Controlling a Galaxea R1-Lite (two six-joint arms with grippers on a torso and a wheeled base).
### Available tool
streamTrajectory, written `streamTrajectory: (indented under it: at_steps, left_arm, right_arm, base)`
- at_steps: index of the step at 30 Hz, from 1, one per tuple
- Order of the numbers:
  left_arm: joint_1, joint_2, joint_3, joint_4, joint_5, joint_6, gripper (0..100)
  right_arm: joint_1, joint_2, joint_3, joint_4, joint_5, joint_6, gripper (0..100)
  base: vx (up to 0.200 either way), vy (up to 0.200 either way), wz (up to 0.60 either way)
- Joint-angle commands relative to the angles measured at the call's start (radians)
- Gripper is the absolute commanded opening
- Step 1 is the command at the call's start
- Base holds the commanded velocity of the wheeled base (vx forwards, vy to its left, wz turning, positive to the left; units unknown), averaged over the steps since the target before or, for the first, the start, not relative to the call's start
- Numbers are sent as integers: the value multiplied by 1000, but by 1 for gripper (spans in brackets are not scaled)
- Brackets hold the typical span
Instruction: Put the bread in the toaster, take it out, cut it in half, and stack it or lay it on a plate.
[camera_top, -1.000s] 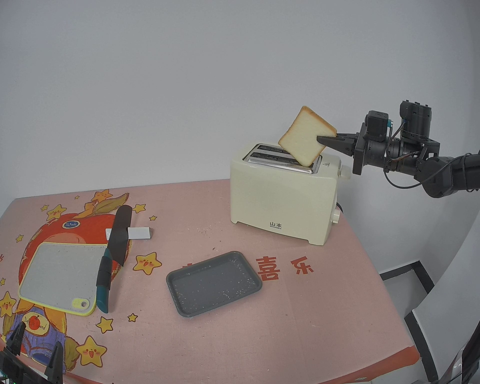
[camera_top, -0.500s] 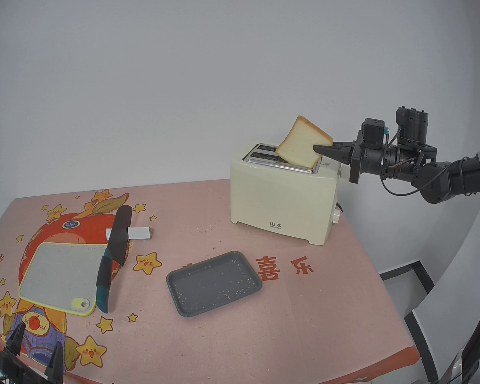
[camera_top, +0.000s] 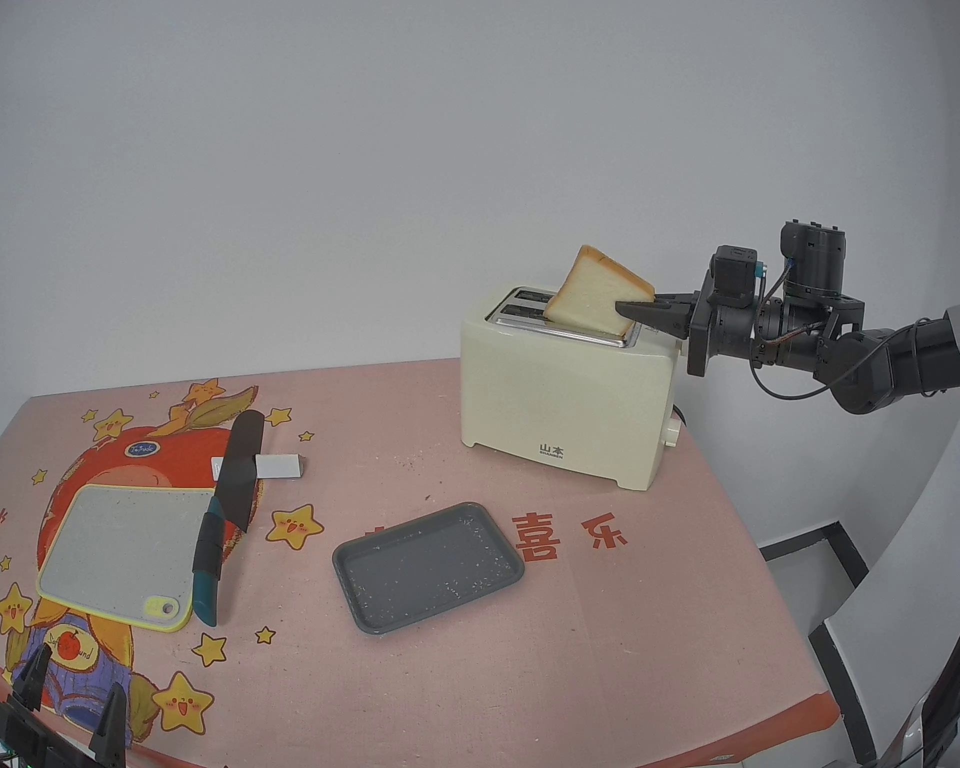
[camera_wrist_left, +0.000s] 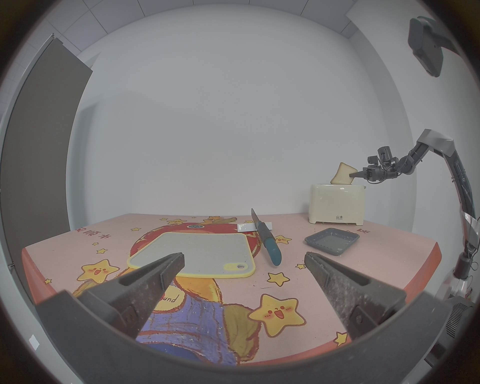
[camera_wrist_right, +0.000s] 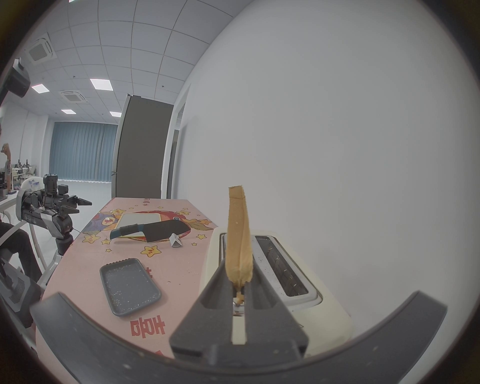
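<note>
While the right gripper (camera_top: 632, 306) is clamping one corner of the bread (camera_top: 593, 290), the slice is leaning tilted over the right end of the toaster (camera_top: 565, 395), its lower edge sitting at the slots; how far in it is reaching, I cannot tell. The left gripper (camera_wrist_left: 244, 258) is hanging with jaws apart by the table's near left corner. The plate (camera_top: 420, 572) is lying before the toaster, and the knife (camera_top: 225, 505) is resting across the board's (camera_top: 110, 560) right edge.
</note>
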Motion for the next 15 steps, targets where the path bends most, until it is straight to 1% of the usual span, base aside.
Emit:
streamTrajectory:
  at_steps: [1,6,11,15]
  left_arm:
    - [0,1,15,0,0,-1,100]
    - [0,1,15,0,0,-1,100]
    - [0,1,15,0,0,-1,100]
    - [0,1,16,0,0,-1,100]
  right_arm:
    - [4,4,-7,0,-1,2,0]
    - [8,22,-8,-3,-23,4,0]
    - [11,33,-21,-3,-24,5,0]
    - [17,45,-53,7,-28,14,0]
  base:
    - [0,0,0]
    - [0,0,0]
    - [0,0,0]
    - [0,0,0]
